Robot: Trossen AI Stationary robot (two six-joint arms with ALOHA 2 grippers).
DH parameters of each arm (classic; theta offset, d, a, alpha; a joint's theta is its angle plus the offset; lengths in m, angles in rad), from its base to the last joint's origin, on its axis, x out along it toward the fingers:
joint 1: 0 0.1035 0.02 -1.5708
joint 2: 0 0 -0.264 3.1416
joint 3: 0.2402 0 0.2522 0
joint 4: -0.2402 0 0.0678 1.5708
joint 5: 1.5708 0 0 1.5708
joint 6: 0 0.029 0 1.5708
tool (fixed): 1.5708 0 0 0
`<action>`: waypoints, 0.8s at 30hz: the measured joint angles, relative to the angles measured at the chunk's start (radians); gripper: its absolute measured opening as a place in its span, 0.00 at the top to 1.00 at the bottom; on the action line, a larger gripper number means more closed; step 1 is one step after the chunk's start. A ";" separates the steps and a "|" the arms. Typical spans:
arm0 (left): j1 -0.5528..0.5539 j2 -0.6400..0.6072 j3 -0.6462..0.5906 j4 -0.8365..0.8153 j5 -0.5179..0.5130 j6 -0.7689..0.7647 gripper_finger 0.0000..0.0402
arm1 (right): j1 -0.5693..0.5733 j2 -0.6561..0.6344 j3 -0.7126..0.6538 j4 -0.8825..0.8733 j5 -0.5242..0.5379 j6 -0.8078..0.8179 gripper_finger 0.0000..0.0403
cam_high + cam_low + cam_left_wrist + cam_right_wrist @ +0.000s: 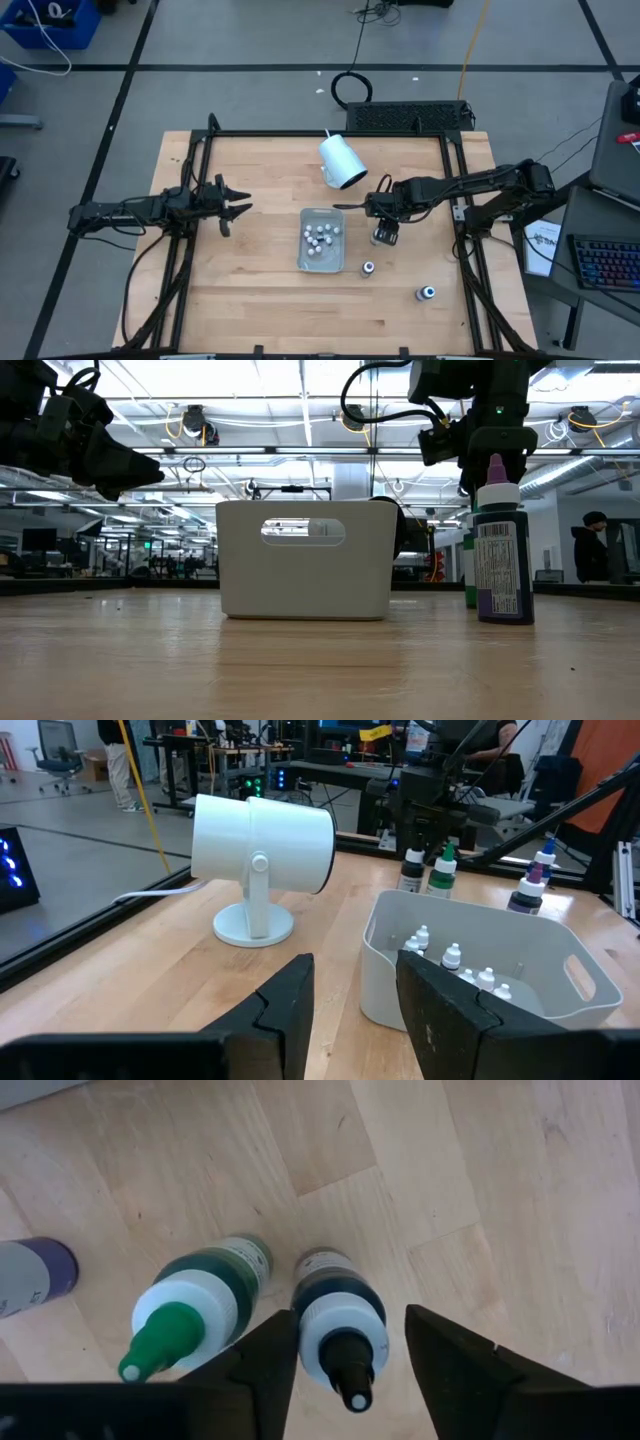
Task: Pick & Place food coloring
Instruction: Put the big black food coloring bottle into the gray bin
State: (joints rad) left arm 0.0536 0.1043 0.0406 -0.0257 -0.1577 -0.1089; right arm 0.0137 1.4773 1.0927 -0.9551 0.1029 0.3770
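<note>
Closest to the low camera stands a purple-tipped bottle (pixel 503 550) upright on the surface (pixel 250 300). Behind it the right claw (pixel 350 1342) hangs straight down over a dark-capped bottle (pixel 340 1315), its fingers apart on either side, seemingly lined up to pinch it. A green-capped bottle (pixel 195 1305) stands just beside. Many small bottles lie in the tray (pixel 304 262). The left claw (pixel 232 208) waits well apart, partly open, holding nothing.

Wooden table (pixel 250 290), pale planks, dark frame along its edges. On it: a white cup-like lamp (pixel 342 162) near the far edge; a pale tray (pixel 322 262) mid-table; two dark bottles (pixel 384 236) standing side by side just right of it; two more bottles (pixel 369 268) (pixel 427 293) nearer, probably upright.
</note>
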 joint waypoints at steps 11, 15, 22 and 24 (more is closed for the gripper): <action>0.000 0.000 0.000 0.000 0.000 0.000 0.63 | 0.000 0.002 0.013 -0.044 0.107 -0.039 0.74; 0.000 0.000 0.000 0.000 0.000 0.000 0.63 | 0.002 0.001 0.068 -0.083 0.204 -0.073 0.74; 0.000 0.000 0.000 0.000 0.000 0.000 0.63 | 0.029 0.001 0.221 -0.062 0.239 -0.175 0.74; 0.000 0.000 0.000 0.000 0.000 0.000 0.63 | 0.040 0.001 0.273 -0.044 0.238 -0.208 0.74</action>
State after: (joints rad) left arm 0.0539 0.1044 0.0403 -0.0257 -0.1580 -0.1089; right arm 0.0539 1.4780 1.3659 -0.9993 0.3405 0.1691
